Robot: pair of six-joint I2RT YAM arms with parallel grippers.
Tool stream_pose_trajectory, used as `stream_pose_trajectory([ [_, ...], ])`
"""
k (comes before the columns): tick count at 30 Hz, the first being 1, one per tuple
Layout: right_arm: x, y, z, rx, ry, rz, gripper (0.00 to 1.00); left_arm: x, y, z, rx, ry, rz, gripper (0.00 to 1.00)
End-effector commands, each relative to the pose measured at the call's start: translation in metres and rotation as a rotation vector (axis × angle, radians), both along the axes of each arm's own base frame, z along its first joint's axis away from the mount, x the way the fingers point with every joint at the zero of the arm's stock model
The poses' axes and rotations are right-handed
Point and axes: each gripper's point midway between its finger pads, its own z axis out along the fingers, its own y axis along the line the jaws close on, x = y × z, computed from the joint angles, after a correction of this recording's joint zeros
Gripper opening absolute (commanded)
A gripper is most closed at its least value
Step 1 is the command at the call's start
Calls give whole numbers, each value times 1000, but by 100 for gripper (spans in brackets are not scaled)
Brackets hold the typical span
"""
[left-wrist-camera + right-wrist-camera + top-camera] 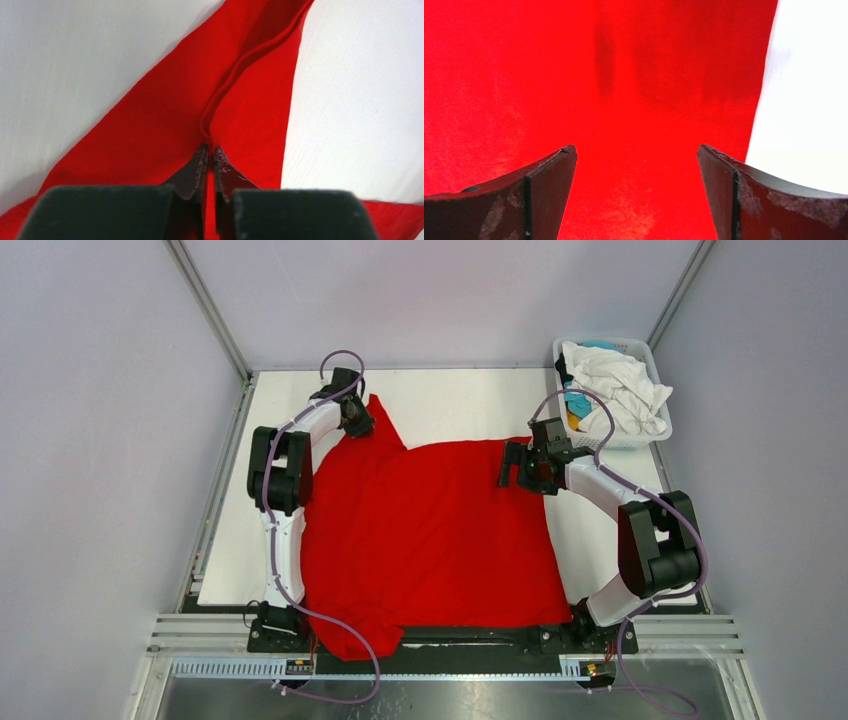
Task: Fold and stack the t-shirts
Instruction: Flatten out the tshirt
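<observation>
Red t-shirt [430, 530] lies spread over the middle of the white surface [460, 400]. Its near hem hangs past the near edge, between the two arm bases. The cloth is mostly flat. One far-left corner is drawn out into a point toward the far side.

Left pincer [357, 422] sits at that point. In the wrist view its fingers are nearly together [210, 152], with a raised ridge of red cloth pinched between them. The fold line runs away from the tips, with white surface showing on both sides.

Right pincer [522, 468] is at the shirt's far-right edge. Its fingers stand wide apart [636, 155], with flat red cloth beneath and bare surface to the right. I cannot tell whether the tips touch the cloth.

White lattice basket [622, 441] is at the far-right corner, just beyond the right pincer. Inside, a crumpled white t-shirt [620, 385] lies on top. Turquoise cloth [577, 402] and black cloth [563, 368] show along its left side.
</observation>
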Motion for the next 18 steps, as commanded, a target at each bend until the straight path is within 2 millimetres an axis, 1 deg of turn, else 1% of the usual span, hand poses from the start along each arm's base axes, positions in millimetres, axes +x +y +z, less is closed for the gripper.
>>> stream_pose_trajectory([
  [1, 7, -1, 7, -18, -14, -8, 100, 14, -4, 19, -35, -54, 7, 0],
  [3, 8, 0, 7, -18, -14, -8, 100, 12, -5, 26, -41, -59, 11, 0],
  [6, 8, -1, 7, -23, -8, -9, 99, 9, -8, 43, -27, -92, 18, 0],
  [10, 8, -2, 8, -28, -4, -9, 100, 7, -21, 58, -29, -119, 5, 0],
  [14, 9, -3, 8, -33, -6, -19, 99, 12, -35, 63, -31, -137, 38, 0],
  [18, 8, -6, 9, -43, -4, -26, 100, 25, -61, 65, -49, -146, 36, 0],
])
